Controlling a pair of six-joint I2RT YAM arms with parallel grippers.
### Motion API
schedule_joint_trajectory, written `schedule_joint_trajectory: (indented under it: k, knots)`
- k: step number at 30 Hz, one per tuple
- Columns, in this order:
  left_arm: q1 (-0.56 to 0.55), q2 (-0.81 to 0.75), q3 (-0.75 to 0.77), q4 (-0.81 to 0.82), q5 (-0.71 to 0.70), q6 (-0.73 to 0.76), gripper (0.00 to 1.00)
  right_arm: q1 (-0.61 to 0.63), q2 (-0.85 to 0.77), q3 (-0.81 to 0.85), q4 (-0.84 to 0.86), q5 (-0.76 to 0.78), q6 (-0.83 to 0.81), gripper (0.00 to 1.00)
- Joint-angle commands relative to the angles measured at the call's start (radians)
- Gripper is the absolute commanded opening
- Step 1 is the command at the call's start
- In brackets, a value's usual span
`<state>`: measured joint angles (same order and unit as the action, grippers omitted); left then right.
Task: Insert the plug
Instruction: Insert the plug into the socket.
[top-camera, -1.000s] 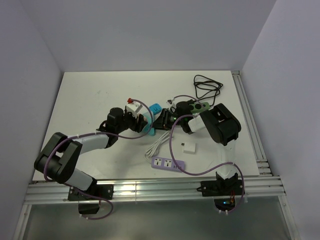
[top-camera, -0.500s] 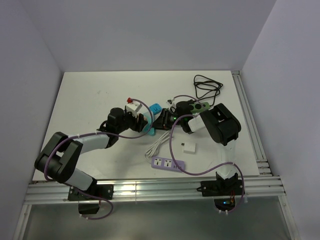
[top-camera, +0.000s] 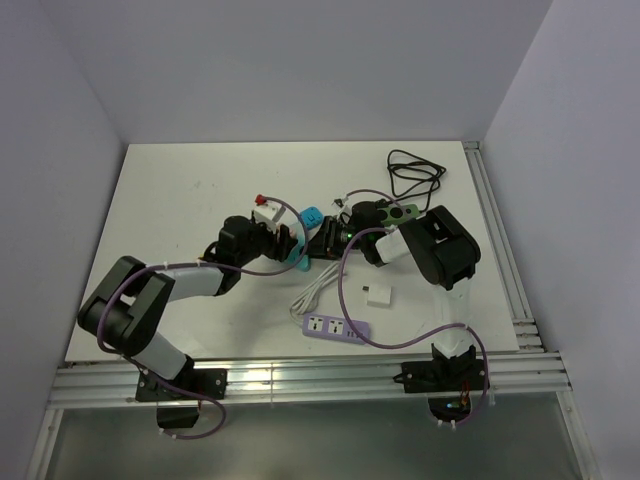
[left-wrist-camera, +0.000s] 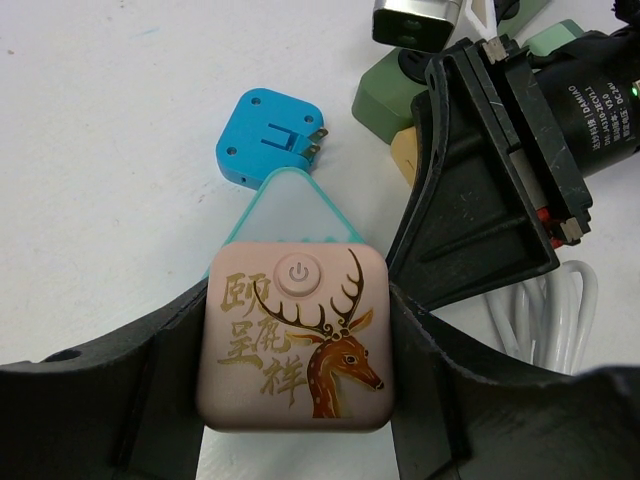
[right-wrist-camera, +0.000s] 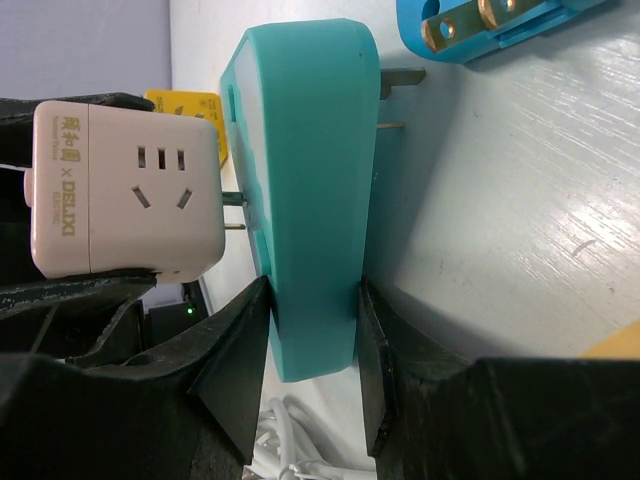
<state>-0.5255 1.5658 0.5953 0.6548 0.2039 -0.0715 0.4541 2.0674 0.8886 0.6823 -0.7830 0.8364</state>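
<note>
Pink cube adapter (left-wrist-camera: 295, 340), pinched by the left gripper (left-wrist-camera: 297, 330), looks half-plugged into the teal adapter (right-wrist-camera: 310, 200) that the right gripper (right-wrist-camera: 310, 300) pinches. Next: push straight together until flush.

Arms bent inward, left gripper (left-wrist-camera: 297, 345), right gripper (right-wrist-camera: 310, 335) clamped, nearly meeting

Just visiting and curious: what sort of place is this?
Probably a robotics lab test cell: a white table boxed in by plain walls, robot arms bolted to an aluminium rail, a power strip laid out.
</note>
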Motion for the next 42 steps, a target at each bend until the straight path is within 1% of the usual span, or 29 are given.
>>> schedule_joint_trajectory:
  k: [1, 9, 17, 27, 35, 42]
  knots:
    - [-0.018, 0.019, -0.006, -0.015, 0.019, -0.037, 0.00, -0.002, 0.049, 0.003, -0.040, 0.031, 0.003, 0.04]
    - [-0.018, -0.019, -0.052, 0.040, -0.034, -0.066, 0.00, -0.009, 0.048, -0.010, -0.007, 0.039, 0.035, 0.04]
    - [-0.018, -0.003, -0.054, 0.074, -0.080, -0.108, 0.00, -0.012, 0.071, -0.010, 0.029, 0.041, 0.086, 0.03]
    - [-0.034, 0.027, -0.043, 0.060, -0.107, -0.083, 0.00, -0.025, 0.097, -0.005, 0.063, 0.018, 0.130, 0.03]
    - [-0.054, 0.025, -0.092, 0.166, -0.129, -0.080, 0.00, -0.028, 0.117, 0.009, 0.069, -0.006, 0.155, 0.03]
    - [-0.076, 0.042, -0.164, 0.296, -0.149, -0.080, 0.00, -0.029, 0.115, 0.016, 0.016, 0.017, 0.125, 0.03]
